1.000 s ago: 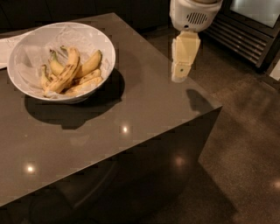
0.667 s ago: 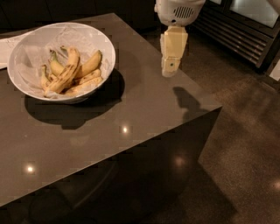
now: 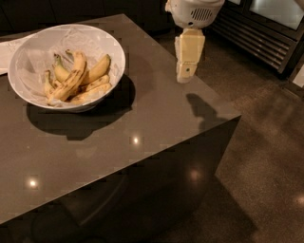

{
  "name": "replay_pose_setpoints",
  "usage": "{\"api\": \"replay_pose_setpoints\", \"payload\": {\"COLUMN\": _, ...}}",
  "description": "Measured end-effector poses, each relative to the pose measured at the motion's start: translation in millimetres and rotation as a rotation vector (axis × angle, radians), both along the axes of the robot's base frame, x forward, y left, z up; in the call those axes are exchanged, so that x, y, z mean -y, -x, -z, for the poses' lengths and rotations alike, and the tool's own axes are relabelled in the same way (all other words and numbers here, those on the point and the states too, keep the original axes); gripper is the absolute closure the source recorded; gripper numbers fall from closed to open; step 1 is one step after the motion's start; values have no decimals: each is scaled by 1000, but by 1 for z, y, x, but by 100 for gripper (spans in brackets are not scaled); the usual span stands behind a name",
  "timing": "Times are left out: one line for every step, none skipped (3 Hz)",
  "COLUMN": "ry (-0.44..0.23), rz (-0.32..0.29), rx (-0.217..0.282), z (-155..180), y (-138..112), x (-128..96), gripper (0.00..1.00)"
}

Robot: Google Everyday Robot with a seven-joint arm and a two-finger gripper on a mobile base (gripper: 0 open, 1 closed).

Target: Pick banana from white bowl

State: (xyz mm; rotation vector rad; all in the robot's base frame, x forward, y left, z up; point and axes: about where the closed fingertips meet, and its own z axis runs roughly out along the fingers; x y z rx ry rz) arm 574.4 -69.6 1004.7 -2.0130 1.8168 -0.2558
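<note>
Banana [image 3: 72,79]: long, slim, brown-speckled. Lies inside the white bowl [image 3: 113,47], curving from the upper middle down toward the left wall, on top of the pile. Touches the other fruit in there: a plumper yellow banana [image 3: 98,68] just to its right, a short green-stemmed banana [image 3: 60,71] just to its left, more yellow pieces underneath. All of it bedded on a crinkled whitish lining [image 3: 33,61].

Over to the bowl itself: sits at the far left of the dark counter [image 3: 142,123] and throws a heavy shadow toward the near side. At the left edge, just beside it, a strip of white paper [image 3: 5,52].

And the pincer [image 3: 185,73]: hangs well apart from the bowl, off to the right, above the counter's far right corner. Points down at a tilt, cream-coloured under a rounded white housing [image 3: 194,12]. Carries nothing. Wide or narrow? Cannot tell from this angle. Casts a dark shadow [image 3: 202,111] on the counter near the right edge.

Beyond that, speckled floor [image 3: 270,142] and a slatted dark grille [image 3: 256,38] at the upper right.
</note>
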Motion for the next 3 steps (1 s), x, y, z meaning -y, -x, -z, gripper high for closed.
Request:
{"api": "replay_pose_setpoints", "payload": {"ry": 13, "rz": -96, "rx": 26, "z": -1, "y": -10, "x": -20, "gripper": 0}}
{"api": "replay_pose_setpoints", "payload": {"ry": 30, "rz": -181, "rx": 27, "z": 3, "y": -21, "x": -39, "gripper": 0}}
{"api": "replay_pose_setpoints", "payload": {"ry": 39, "rz": -269, "rx": 12, "z": 6, "y": -23, "x": -65, "gripper": 0}}
